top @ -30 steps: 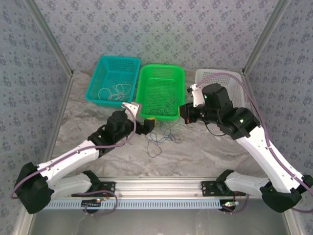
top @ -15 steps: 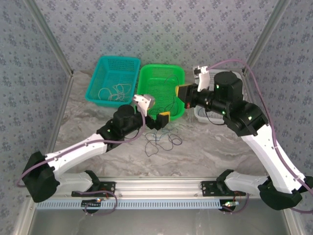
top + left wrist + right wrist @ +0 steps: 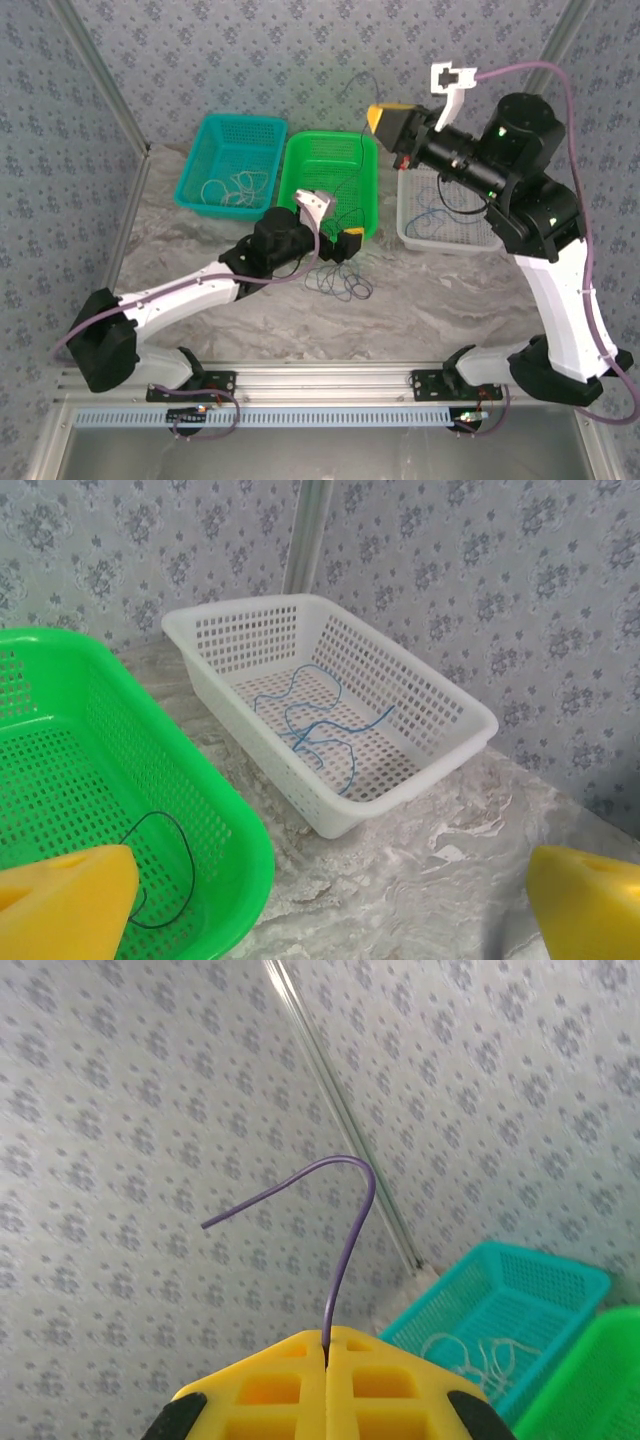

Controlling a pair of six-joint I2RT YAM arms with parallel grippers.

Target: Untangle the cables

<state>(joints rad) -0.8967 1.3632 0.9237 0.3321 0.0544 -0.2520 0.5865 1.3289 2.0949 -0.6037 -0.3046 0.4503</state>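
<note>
One purple cable (image 3: 342, 1260) was pinched up in the air by the right gripper (image 3: 327, 1345).
Its yellow fingers (image 3: 270, 1385) were pressed together on it, the free end curling over above them, and in the top view the rest trailed down toward the green basket (image 3: 330, 137). More dark loops (image 3: 340, 283) sat on the table (image 3: 450, 300) just in front of that basket, all overlapping in a messy heap. A blue cable (image 3: 318, 720) lay in the white basket (image 3: 240, 608), whitish cables (image 3: 235, 187) in the teal basket (image 3: 245, 118). The left gripper (image 3: 350, 243) hung well above the table, fingers spread wide, holding nothing.
</note>
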